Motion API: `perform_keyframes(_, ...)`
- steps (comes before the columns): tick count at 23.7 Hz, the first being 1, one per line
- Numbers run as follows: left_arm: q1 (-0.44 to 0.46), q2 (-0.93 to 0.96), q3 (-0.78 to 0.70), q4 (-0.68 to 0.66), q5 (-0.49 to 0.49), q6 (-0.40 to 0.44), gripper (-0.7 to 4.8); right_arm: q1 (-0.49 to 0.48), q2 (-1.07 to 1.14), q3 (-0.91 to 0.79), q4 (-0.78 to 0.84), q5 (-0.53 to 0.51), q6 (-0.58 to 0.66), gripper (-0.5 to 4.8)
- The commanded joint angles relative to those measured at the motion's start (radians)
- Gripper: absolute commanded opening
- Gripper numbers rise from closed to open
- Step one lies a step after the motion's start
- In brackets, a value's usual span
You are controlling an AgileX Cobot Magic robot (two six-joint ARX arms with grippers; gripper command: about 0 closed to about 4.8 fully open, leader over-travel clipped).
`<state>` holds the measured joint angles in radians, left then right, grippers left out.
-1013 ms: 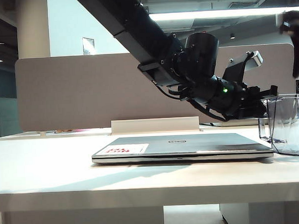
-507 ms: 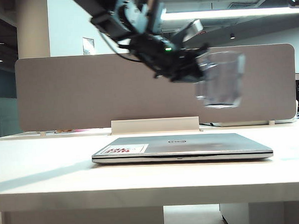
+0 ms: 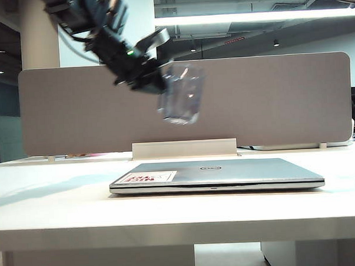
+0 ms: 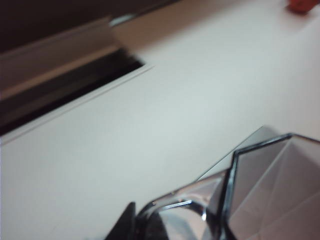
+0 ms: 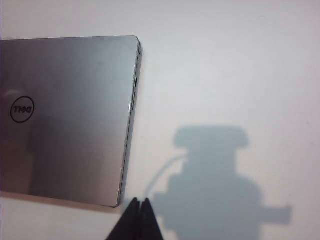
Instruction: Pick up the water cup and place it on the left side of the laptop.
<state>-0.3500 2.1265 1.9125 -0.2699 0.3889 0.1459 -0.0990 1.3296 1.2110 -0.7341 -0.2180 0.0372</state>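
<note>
Faceted smoky water cup (image 3: 180, 95) in left hand (image 3: 154, 81); right hand (image 5: 138, 206) closed

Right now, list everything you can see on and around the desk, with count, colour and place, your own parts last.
cup: one, clear smoky grey, in the air above the laptop's left part, tilted
laptop: one, silver, closed, flat on the desk's middle
sticker: one, white and red, on the lid's left corner
desk: one, white
divider: one, beige, behind the desk
left tool: shut on the cup, high at left
right tool: shut, empty, over the desk by the laptop's corner
</note>
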Motion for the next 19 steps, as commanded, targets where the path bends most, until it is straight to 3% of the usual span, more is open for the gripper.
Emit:
perform_keyframes(1, 0.041, -0.009, 0.005, -0.040, 0.007, 0.014, -0.06, 0.000, -0.005, 0.001, 0.007, -0.005, 0.017, -0.01)
perform_keyframes(11, 0.222, -0.067, -0.053, -0.043, 0.017, 0.019, -0.06, 0.000, -0.005, 0.001, 0.031, -0.006, 0.023, -0.01)
perform_keyframes(19, 0.258, -0.190, -0.124, -0.089, -0.056, 0.061, -0.06, 0.011, -0.005, 0.001, 0.065, -0.006, 0.023, -0.01)
